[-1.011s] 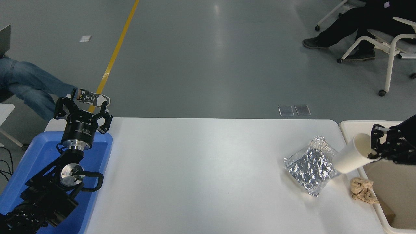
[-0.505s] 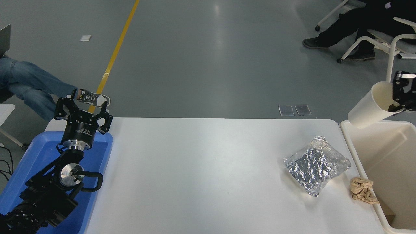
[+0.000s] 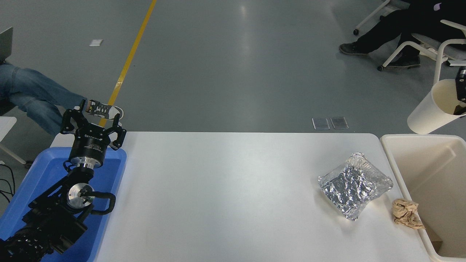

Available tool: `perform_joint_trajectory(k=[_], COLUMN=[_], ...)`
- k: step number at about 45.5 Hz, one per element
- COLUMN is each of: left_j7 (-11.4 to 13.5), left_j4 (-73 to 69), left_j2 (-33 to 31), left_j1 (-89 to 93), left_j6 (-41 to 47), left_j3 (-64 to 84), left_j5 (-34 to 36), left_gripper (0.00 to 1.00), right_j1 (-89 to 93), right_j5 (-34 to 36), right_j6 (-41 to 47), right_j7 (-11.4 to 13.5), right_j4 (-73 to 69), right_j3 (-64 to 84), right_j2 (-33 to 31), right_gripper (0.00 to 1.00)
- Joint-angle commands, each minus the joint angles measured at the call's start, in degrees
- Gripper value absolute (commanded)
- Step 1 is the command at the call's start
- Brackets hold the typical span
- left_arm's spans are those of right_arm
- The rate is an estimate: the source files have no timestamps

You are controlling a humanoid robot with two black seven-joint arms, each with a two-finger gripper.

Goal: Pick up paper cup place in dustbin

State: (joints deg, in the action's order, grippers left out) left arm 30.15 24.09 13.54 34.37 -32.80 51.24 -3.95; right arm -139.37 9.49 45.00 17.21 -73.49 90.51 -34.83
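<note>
A white table [image 3: 225,189] is seen from above. At its right edge stands the dustbin [image 3: 395,160], a big cream tub, open at the top. The paper cup [image 3: 431,109] hangs in the air above the dustbin's far end, tilted, its mouth facing right and its base pointing left. The right claw [image 3: 461,98] is mostly cut off by the picture's right edge, but it pinches the cup's rim, one finger inside the mouth.

By the look of it the pickup is done and the cup is lifted clear of the table. What is left is to let go so the cup falls into the dustbin; it appears to sit over the far rim, so a small move nearer may help.

A foil packet [image 3: 355,185] and a brown paper wad [image 3: 406,213] lie near the right edge. The left claw [image 3: 93,120], spread wide, is parked over a blue bin [image 3: 113,174] at the left edge.
</note>
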Motion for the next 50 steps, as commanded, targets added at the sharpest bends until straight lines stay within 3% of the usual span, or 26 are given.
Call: perform_joint_trajectory(k=[1, 26, 50], left_j7=[0.0, 0.0, 0.0], left_j4=[-0.01, -0.01, -0.01], left_j2=[0.0, 0.0, 0.0], left_j1=[0.0, 0.0, 0.0], left_j6=[0.01, 0.01, 0.01], left_j3=[0.0, 0.0, 0.0], left_j5=[0.0, 0.0, 0.0], left_gripper=[0.99, 0.99, 0.99], right_j1=[4.71, 40.73, 75.64], right_j5=[0.36, 1.76, 0.8], right_j6=[-0.6, -42.35, -43.5], right_j7=[0.02, 0.02, 0.02], right_j4=[1.07, 5.36, 40.17], right_j3=[5.11, -7.79, -28.71], right_j2=[-1.9, -5.34, -1.03], right_gripper=[0.0, 0.0, 0.0])
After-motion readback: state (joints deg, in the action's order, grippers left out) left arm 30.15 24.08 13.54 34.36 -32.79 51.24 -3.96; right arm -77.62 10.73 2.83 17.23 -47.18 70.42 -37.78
